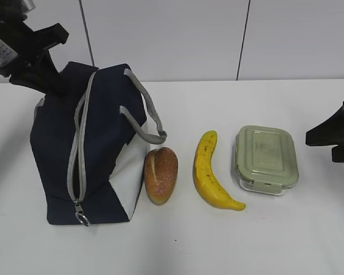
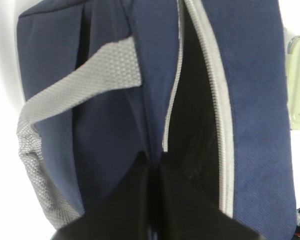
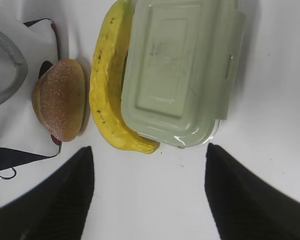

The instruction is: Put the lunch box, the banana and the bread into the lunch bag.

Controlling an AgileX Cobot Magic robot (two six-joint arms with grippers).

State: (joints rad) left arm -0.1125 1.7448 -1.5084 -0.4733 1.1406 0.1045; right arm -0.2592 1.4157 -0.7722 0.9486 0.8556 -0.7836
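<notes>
Your left gripper (image 2: 152, 200) pinches the lunch bag (image 1: 103, 143) zipper edge, keeping it open; your right gripper (image 3: 147, 195), at three o'clock, hangs wide, empty, facing the lunch box (image 1: 266, 159).

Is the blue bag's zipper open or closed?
Open. On the lunch bag, the grey zipper has its two sides spread apart, showing the dark inside. The ring pull sits near the table.

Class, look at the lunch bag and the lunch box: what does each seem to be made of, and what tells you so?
Lunch bag: woven navy fabric, matte, judging by the fine weave in the left wrist view; grey webbing straps.
Lunch box: probably plastic lid, smooth sage green with moulded clips; clear glossy base, glass or plastic, cannot tell which.
</notes>
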